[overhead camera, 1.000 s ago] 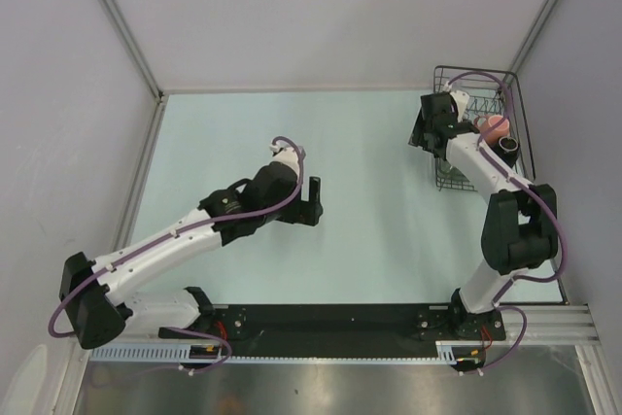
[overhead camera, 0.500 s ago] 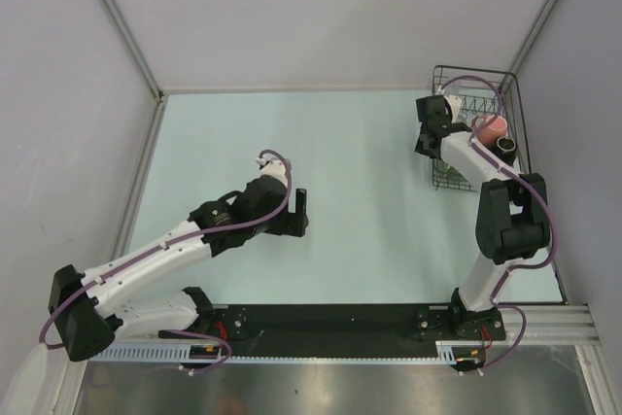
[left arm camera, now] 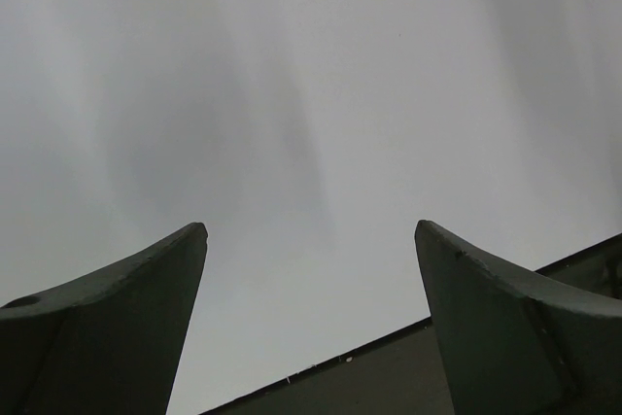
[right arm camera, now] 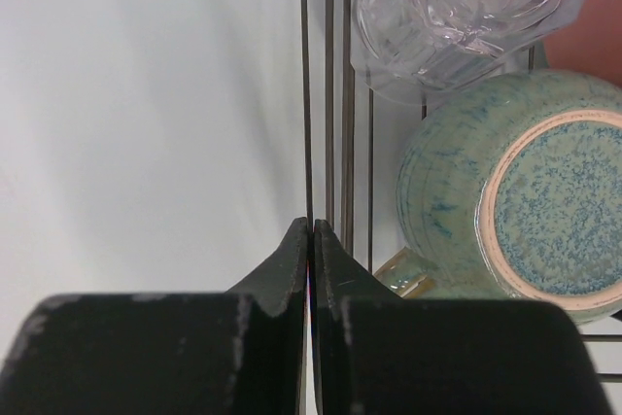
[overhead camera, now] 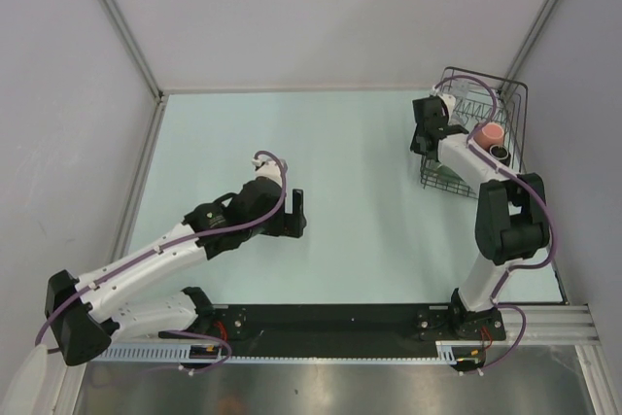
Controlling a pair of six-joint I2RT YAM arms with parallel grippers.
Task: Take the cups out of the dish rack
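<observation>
Pinching a wire of the dish rack [right arm camera: 347, 65] in the clamped right claw [right arm camera: 311, 223], beside the green mug [right arm camera: 515, 191]; left claw [left arm camera: 309, 225] spread wide apart.

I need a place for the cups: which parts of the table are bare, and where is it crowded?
Bare: the middle of the table, between the left arm and the dish rack, and the far strip along the back wall. Crowded: the far right corner, where the jaws of the right arm pinch a rack wire.
</observation>
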